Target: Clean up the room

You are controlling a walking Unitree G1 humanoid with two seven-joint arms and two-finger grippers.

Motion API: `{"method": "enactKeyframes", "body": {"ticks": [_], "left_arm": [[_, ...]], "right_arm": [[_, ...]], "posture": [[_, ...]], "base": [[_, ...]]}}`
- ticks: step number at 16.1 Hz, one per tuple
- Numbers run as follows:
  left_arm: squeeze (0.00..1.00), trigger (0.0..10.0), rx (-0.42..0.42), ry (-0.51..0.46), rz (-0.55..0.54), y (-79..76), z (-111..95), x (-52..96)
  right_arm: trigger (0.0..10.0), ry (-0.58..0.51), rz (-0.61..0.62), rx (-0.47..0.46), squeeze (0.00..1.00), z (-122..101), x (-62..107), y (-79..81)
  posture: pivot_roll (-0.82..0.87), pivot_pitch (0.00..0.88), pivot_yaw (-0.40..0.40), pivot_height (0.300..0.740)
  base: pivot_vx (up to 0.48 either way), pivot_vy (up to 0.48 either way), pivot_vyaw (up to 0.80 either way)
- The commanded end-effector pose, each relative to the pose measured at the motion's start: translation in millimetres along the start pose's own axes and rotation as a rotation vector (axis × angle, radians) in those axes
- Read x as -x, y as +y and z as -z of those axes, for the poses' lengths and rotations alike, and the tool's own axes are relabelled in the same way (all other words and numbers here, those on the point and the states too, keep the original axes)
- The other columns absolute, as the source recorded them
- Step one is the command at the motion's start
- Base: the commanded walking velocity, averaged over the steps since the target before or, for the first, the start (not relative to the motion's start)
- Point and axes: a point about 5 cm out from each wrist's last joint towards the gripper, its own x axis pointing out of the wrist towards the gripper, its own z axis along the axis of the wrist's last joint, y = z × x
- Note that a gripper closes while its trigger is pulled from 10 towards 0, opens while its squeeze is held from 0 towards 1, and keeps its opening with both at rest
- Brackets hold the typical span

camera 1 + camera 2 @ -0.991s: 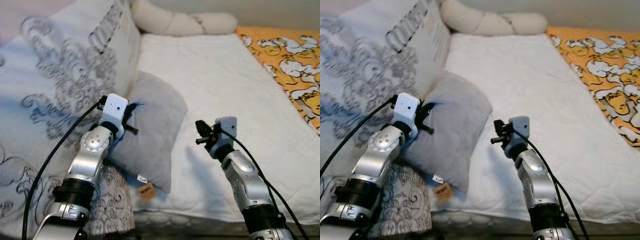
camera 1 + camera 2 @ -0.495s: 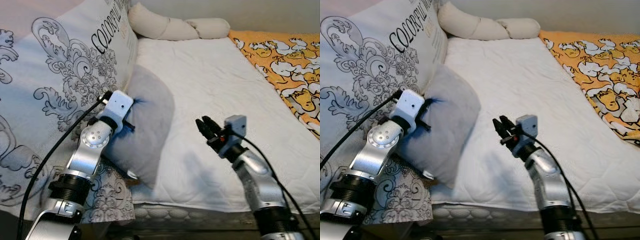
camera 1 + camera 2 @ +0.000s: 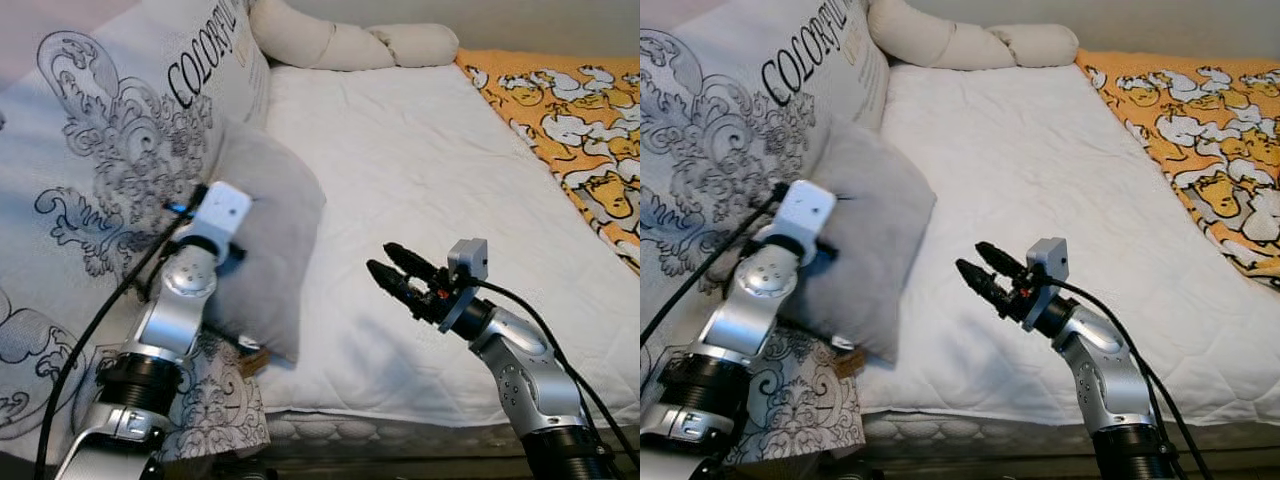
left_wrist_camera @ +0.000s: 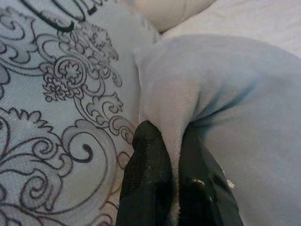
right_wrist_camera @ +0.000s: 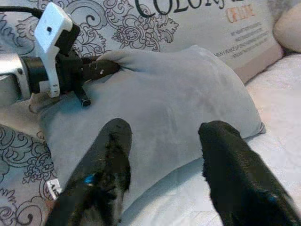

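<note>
A grey cushion (image 3: 270, 240) leans against a big white pillow with black ornaments and lettering (image 3: 110, 170) at the bed's left side. My left gripper (image 4: 171, 162) is shut on a pinched fold at the grey cushion's (image 4: 235, 103) upper corner. My right gripper (image 3: 388, 268) hovers open over the white mattress (image 3: 420, 170), pointing left at the cushion and about a hand's width short of it. In the right wrist view, the two black fingers (image 5: 110, 165) frame the cushion (image 5: 164, 113), with my left gripper (image 5: 106, 66) at its corner.
A beige bolster (image 3: 340, 42) lies across the head of the bed. An orange blanket with a white cartoon print (image 3: 570, 120) covers the right side. A small brown tag (image 3: 250, 360) hangs under the cushion near the mattress's front edge.
The camera shifted slightly. My right gripper has risen a little and turned to point left at the cushion. The left gripper keeps its hold, and the cushion sits a little further left.
</note>
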Motion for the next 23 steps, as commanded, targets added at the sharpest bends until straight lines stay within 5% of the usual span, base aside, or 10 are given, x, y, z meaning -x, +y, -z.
{"method": "enactKeyframes", "body": {"ticks": [1, 6, 7, 12, 14, 15, 16, 23], "left_arm": [[0.0, 10.0, -0.013, 0.019, -0.022, 5.2, 3, -0.7], [0.0, 10.0, 0.017, 0.113, -0.061, 17.7, 13, 5.9], [1.0, 10.0, 0.063, 0.089, -0.05, 20.4, 11, 10.0], [1.0, 10.0, 0.216, -0.026, 0.024, 24.2, -6, 23.0], [1.0, 10.0, 0.374, -0.144, 0.084, 21.6, -18, 33.8], [1.0, 10.0, 0.511, -0.17, 0.101, 20.0, -20, 38.9], [1.0, 10.0, 0.561, -0.137, 0.089, 19.0, -16, 42.2], [1.0, 10.0, 0.566, -0.097, 0.105, 8.5, -5, 55.0]], "right_arm": [[10.0, 0.013, -0.011, 0.008, 1.0, 1, 4.6, 0.3], [10.0, 0.086, -0.228, -0.061, 1.0, -1, 21.6, 15.4], [10.0, 0.16, -0.259, -0.038, 1.0, 2, 29.0, 14.8], [10.0, 0.193, -0.24, 0.006, 1.0, 2, 38.3, 6.3], [10.0, 0.198, -0.239, -0.002, 1.0, 2, 39.9, 6.5], [10.0, 0.193, -0.22, 0.013, 1.0, 2, 38.5, 5.7], [10.0, 0.183, -0.198, 0.045, 1.0, 2, 35.8, 4.3], [10.0, -0.063, 0.289, 0.044, 1.0, -14, 4.6, -16.6]], "posture": [[0.05, 0.0, -0.013, 0.74], [0.05, 0.0, -0.006, 0.74], [0.07, 0.0, -0.009, 0.74], [0.07, 0.0, 0.0, 0.74], [0.07, 0.0, 0.005, 0.74], [0.06, 0.0, 0.005, 0.74], [0.06, 0.0, 0.006, 0.74], [0.06, 0.0, -0.011, 0.74]], "base": [[0.0, 0.0, 0.0], [0.0, 0.0, 0.0], [0.0, 0.0, 0.0], [0.0, 0.0, 0.0], [0.0, 0.0, 0.0], [0.0, 0.0, 0.0], [0.0, 0.0, 0.0], [0.0, -0.274, 0.0]]}}
